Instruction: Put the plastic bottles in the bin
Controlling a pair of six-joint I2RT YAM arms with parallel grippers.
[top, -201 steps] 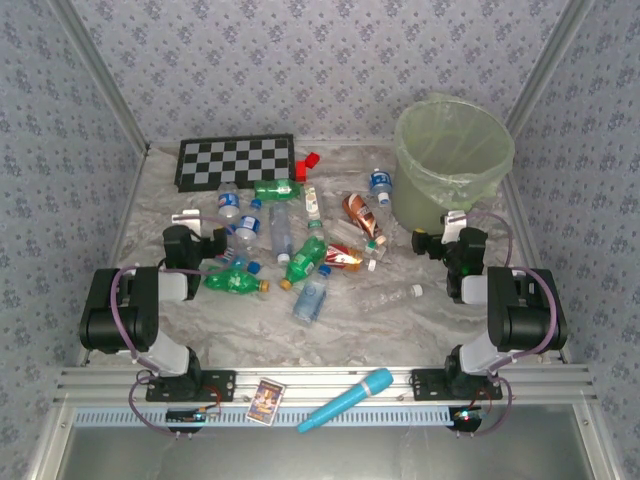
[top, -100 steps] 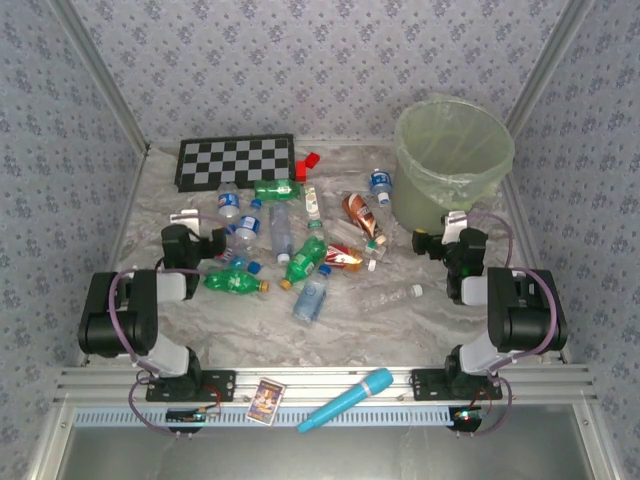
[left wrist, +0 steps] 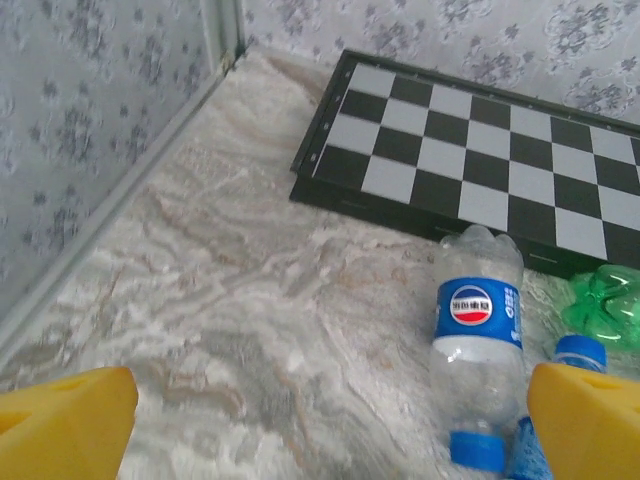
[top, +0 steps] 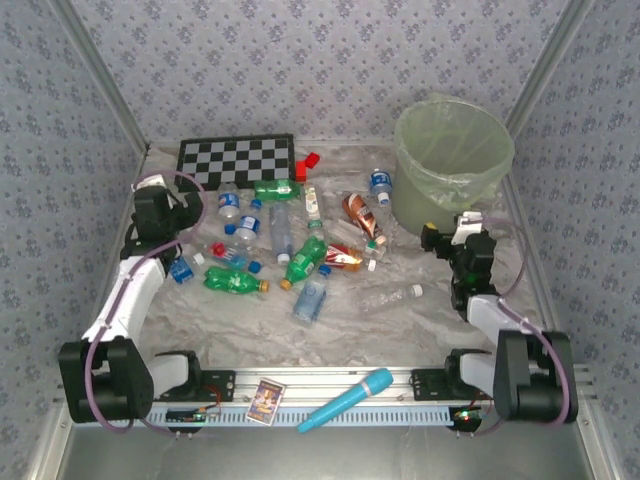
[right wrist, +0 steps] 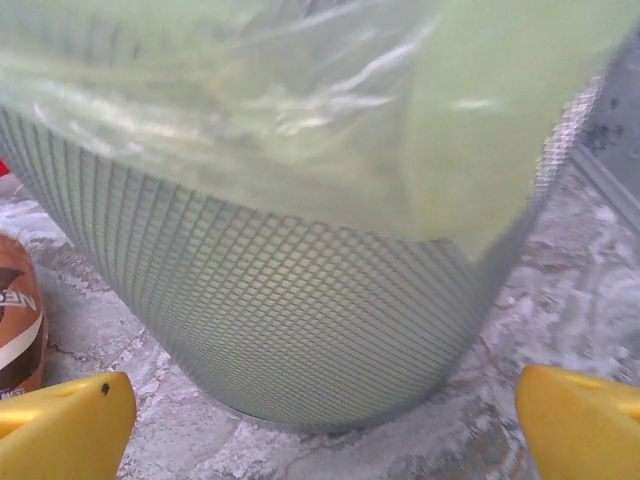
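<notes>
Turquoise mic-shaped thing (top: 345, 400) is seen lying on the near rail (top: 320, 376). Further in, the plastic bottles (top: 305, 260) are scattered across the marbled tabletop (top: 400, 330), none gripped. Left gripper (left wrist: 330, 420) is held wide apart and empty over bare tabletop beside a blue-label bottle (left wrist: 478, 350); right gripper (right wrist: 325, 415) is spread wide just in front of the bin (top: 452, 160), which is parked at the far right corner, chessboard (top: 236, 160) far left

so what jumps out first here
A litter of bottles across the middle of the table, with the big pale green bin at the far right corner. A chessboard lies far left, and a turquoise microphone at the near edge.
</notes>
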